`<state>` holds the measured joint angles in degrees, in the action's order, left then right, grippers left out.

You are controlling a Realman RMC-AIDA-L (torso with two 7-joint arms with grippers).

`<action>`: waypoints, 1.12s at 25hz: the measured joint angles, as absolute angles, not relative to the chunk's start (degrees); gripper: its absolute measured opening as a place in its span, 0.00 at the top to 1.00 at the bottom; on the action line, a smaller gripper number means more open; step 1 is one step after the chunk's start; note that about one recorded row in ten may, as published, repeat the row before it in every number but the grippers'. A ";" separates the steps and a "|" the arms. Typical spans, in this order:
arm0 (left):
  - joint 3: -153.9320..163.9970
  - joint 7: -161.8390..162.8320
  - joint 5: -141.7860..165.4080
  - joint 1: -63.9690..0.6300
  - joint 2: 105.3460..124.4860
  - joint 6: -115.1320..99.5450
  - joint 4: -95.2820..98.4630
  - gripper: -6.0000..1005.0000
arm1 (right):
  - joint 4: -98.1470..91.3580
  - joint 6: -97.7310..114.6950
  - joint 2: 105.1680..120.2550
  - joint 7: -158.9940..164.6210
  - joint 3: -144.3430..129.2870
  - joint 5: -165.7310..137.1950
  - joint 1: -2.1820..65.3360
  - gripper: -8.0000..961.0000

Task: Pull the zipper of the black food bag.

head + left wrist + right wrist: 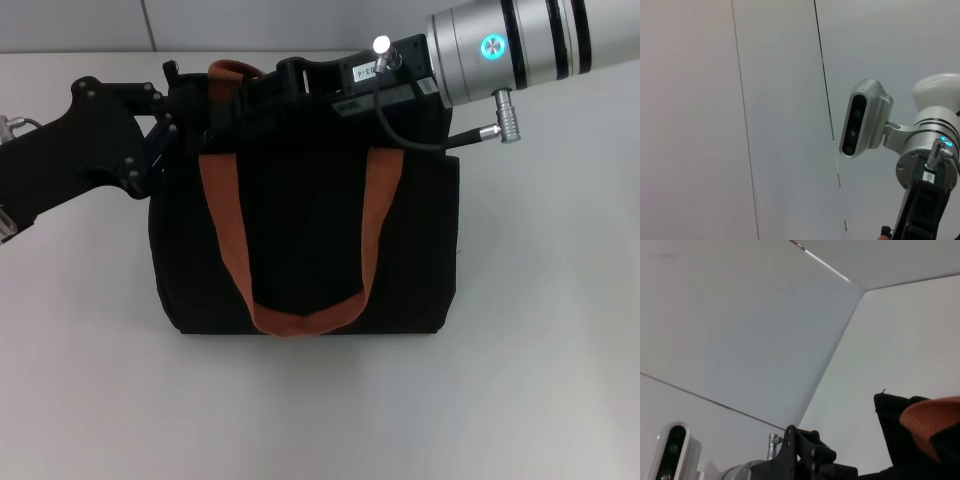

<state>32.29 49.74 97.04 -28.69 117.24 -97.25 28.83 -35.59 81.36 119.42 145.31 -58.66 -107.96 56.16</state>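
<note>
The black food bag (300, 250) stands upright in the middle of the white table, its front rust-orange handle (235, 250) hanging down its face. The zipper is hidden behind the grippers along the bag's upper edge. My left gripper (172, 125) is at the bag's top left corner. My right gripper (275, 90) reaches in from the right and sits over the upper edge near the rear handle (230, 70). The right wrist view shows a corner of the bag (895, 440) with an orange handle (935, 420) and the left arm's black wrist (805, 452).
The white table (520, 400) runs around the bag to the front and both sides. A pale wall (250, 25) stands behind it. The left wrist view shows the wall, the right wrist camera (862, 120) and the right arm (932, 165).
</note>
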 joint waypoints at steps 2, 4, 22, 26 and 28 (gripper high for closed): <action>32.31 49.74 97.04 -28.96 117.24 -97.18 28.83 0.90 | -35.59 81.23 119.49 145.33 -58.62 -107.13 55.89 0.56; 32.31 49.74 97.03 -29.19 117.24 -96.95 28.83 0.90 | -35.40 81.18 119.52 145.34 -58.69 -106.30 55.70 0.56; 32.26 49.74 96.95 -29.88 117.41 -96.96 28.83 0.88 | -33.12 79.96 119.53 144.64 -58.88 -105.90 55.57 0.65; 32.25 49.74 96.94 -29.88 117.42 -96.95 28.83 0.88 | -33.08 79.84 119.54 144.62 -58.89 -105.98 55.61 0.68; 32.25 49.74 96.94 -29.88 117.42 -96.96 28.83 0.88 | -33.07 79.79 119.53 144.61 -59.01 -106.02 55.65 0.68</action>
